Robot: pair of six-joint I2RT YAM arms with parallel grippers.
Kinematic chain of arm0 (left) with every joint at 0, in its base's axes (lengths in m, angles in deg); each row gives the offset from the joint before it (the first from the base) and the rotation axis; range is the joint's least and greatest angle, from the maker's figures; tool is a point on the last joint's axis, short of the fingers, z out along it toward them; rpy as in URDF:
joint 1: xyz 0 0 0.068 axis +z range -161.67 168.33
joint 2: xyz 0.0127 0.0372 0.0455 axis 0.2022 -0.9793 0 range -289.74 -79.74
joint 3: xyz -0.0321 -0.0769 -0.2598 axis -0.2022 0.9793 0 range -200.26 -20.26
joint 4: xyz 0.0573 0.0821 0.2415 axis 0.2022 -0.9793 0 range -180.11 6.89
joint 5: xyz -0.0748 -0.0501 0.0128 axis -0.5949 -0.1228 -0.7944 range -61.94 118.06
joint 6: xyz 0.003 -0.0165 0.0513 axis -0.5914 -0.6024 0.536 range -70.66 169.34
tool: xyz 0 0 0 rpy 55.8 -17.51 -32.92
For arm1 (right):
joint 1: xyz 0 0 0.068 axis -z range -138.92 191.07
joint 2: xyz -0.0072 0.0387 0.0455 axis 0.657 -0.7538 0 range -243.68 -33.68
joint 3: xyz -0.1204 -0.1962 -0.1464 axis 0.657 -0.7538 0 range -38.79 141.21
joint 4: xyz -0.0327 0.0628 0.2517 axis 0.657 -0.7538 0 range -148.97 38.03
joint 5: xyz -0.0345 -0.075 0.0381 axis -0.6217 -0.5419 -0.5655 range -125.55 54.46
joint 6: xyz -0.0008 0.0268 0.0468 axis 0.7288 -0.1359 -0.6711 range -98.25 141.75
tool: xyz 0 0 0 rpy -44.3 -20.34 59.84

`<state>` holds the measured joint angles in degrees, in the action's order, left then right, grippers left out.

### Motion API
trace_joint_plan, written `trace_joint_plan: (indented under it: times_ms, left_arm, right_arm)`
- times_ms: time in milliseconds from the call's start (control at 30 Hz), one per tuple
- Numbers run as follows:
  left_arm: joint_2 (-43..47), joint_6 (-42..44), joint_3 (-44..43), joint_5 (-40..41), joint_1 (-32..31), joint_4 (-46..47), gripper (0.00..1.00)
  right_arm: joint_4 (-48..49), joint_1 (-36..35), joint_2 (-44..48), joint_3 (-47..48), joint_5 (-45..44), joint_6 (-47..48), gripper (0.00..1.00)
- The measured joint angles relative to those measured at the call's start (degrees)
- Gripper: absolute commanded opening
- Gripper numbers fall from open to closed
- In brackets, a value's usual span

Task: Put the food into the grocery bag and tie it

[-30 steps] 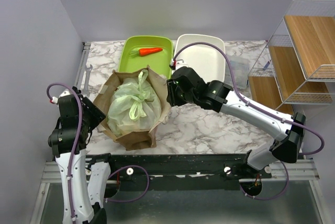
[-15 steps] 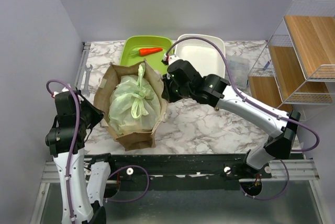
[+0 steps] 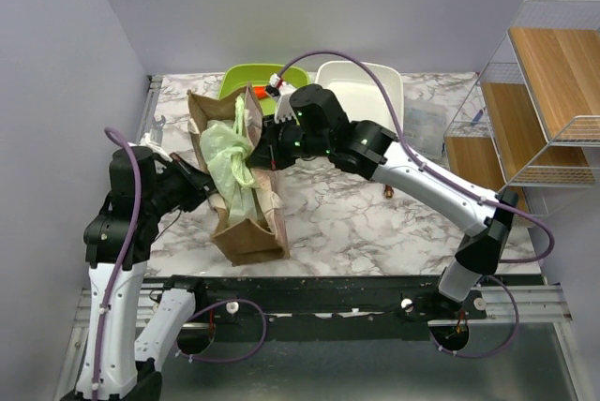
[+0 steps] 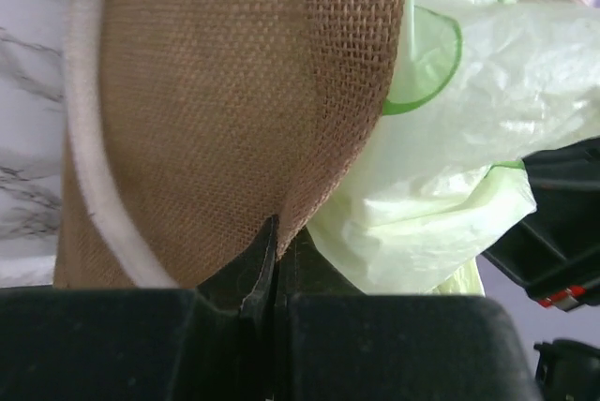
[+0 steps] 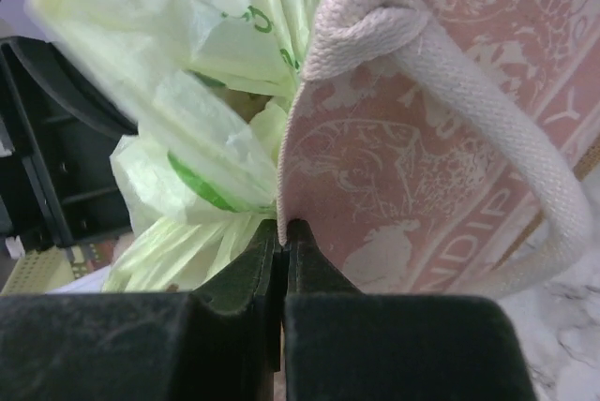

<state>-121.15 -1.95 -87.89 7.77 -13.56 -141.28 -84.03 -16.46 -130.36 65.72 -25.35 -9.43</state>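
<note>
grocery bag (image 3: 228, 153) looks tied, sits inside brown bag (image 3: 251, 232); left gripper (image 4: 274, 237), right gripper (image 5: 283, 232) each clamped on opposite brown walls (not green plastic), so pull evenly, slow, else tips

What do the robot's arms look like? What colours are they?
Both the left arm and the right arm are made of smooth white tube-shaped pieces joined by chunky black joints. A thin purple cable loops along each arm. The fingers at the ends are black and taper to narrow tips.
</note>
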Motion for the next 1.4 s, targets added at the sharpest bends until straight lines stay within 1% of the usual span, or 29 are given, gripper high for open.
trace_joint_plan:
  times_ms: [133,233,400,633,767,833,1067,1167,1400]
  left_arm:
    - [-1.03,-2.47,2.36,0.09,-7.3,3.02,0.0]
    - [-2.23,-3.23,2.84,0.07,-9.88,3.19,0.0]
    - [-2.45,-3.43,2.27,-0.2,-10.71,3.32,0.0]
    - [-5.05,-3.39,0.98,-3.34,-11.32,4.98,0.0]
    - [-5.81,-2.97,1.03,-6.01,-12.26,6.97,0.0]
    - [-6.56,-2.73,1.11,-7.58,-13.0,8.11,0.0]
    - [-11.91,-2.29,2.97,-12.02,-18.91,11.74,0.0]
    - [-13.68,-2.29,3.1,-12.63,-21.07,13.05,0.0]
    - [-15.74,-2.34,3.21,-13.27,-22.84,15.21,0.0]
  right_arm:
    - [1.53,0.02,-3.37,0.0,2.8,-1.97,0.01]
    - [1.38,0.26,-4.2,0.0,2.73,-1.92,0.01]
    - [-0.83,0.2,-3.23,0.09,0.5,-0.11,0.01]
    - [-11.5,0.11,2.95,0.13,-9.55,2.71,0.01]
    - [-16.76,0.07,6.93,0.11,-13.49,2.64,0.01]
    - [-18.8,0.07,8.48,0.11,-14.53,2.25,0.01]
    - [-26.12,0.02,10.75,-0.15,-16.87,-0.48,0.01]
    - [-27.96,-0.07,11.32,-1.75,-18.18,-1.36,0.01]
    - [-28.7,-0.15,14.36,-7.96,-21.49,-3.26,0.01]
